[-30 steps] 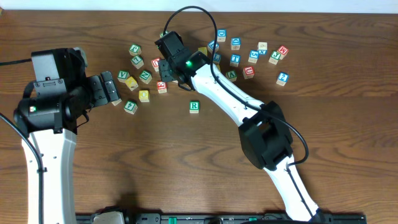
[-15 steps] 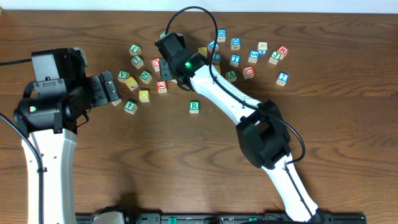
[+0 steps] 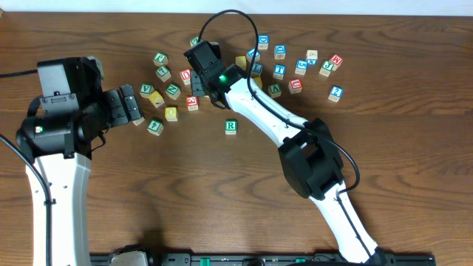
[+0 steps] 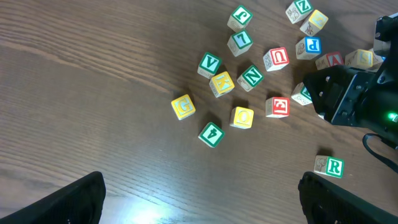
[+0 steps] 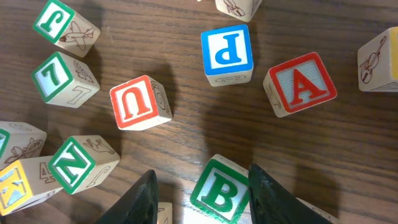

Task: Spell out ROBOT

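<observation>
Green-lettered, the R cube [image 3: 230, 126] sits alone at the lower middle of the overhead view, just below the loose scatter of letters. We take it as the first letter of the word already set out. No other cube stands beside it, so no row has started yet.

The right hand [image 5: 208, 196] hangs low over the pile with its fingers spread. They straddle the B cube [image 5: 221, 193] at the bottom centre of the right wrist view, with a gap on at least the left side, so we judge it is not yet gripped. The red U cube [image 5: 138, 102] and blue P cube [image 5: 227, 53] lie just above it.

The left hand [image 4: 205, 211] is spread wide and holds nothing, above bare tabletop [image 3: 148, 192].

The yellow O cube [image 4: 242, 117] lies untouched in the middle of the left wrist view. We cannot pick out the second O or the T. By our count, four letters remain to be placed.
</observation>
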{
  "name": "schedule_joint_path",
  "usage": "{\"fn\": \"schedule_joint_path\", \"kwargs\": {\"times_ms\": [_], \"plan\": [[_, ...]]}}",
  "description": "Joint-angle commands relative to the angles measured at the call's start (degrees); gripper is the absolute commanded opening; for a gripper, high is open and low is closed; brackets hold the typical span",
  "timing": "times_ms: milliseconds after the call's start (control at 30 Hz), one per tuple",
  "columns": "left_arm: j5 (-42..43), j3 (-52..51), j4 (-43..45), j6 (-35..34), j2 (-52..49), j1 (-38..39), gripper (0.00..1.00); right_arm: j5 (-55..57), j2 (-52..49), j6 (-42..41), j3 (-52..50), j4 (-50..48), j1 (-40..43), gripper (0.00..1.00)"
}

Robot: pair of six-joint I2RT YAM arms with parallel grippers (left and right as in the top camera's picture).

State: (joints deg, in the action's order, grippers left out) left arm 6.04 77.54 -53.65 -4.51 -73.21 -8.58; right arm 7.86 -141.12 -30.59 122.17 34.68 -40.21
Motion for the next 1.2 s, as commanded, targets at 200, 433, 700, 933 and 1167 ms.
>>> {"fn": "schedule_joint_path", "kwargs": {"times_ms": [200, 433, 700, 933, 1167], "plan": [[-0.33, 1.44, -0.11, -0.52, -0.2, -0.31, 0.98, 2.36, -1.51, -0.7, 0.55, 0.0, -0.17, 0.41], [-0.33, 1.44, -0.11, -0.52, -0.2, -0.31, 0.98, 2.34, -1.51, -1.77, 0.55, 0.28, -0.17, 0.41], [-0.33, 1.44, -0.11, -0.52, -0.2, -0.31, 0.98, 2.32, -1.51, -1.77, 0.55, 0.44, -0.17, 0.4], [-0.35, 1.44, -0.11, -0.52, -0.2, -0.31, 0.98, 2.29, -1.51, -1.79, 0.55, 0.87, -0.17, 0.4], [-0.35, 1.44, -0.11, -0.52, -0.2, -0.31, 0.98, 2.32, -1.51, -2.1, 0.55, 1.33, -0.17, 0.4]]}}
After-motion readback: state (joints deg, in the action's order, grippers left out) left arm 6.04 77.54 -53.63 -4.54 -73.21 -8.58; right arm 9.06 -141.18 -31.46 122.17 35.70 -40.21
